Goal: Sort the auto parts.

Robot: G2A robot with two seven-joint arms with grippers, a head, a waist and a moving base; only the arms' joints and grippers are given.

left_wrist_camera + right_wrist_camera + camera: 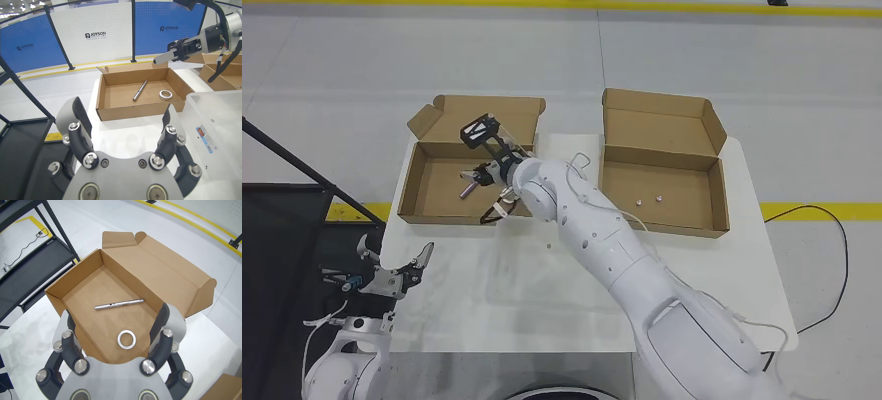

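When peering down past the right fingers [170, 317], can call them released: spread wide, clamped on nothing, hanging over the left cardboard box [130, 275]. Down on the box floor under them: metal ring [126, 339] lying flat, plus metal rod [119, 304] lying on its side a bit further in, roughly mid-floor. Near each other, not touching. Lid flap folded back, wide open.

Over to the left fingers [80, 111]: same deal, released and spread apart, hanging at the left edge of the surface [502, 300], towards the front left corner, well apart from the other arm. Pointed at the left cardboard box from there, with a clear plastic bin [226, 117] near them and close by that box's front corner. Touching the box or not, honestly can't say.

Pulling back to the top view: left cardboard box parked at the back left corner of the surface, right cardboard box [692, 200] at the back right corner, lid open as well, strip of bare surface between the two. Couple of small pale parts [640, 200] on the right box's floor, way too tiny to identify. Black rack [28, 275] standing just off the left edge of the surface.
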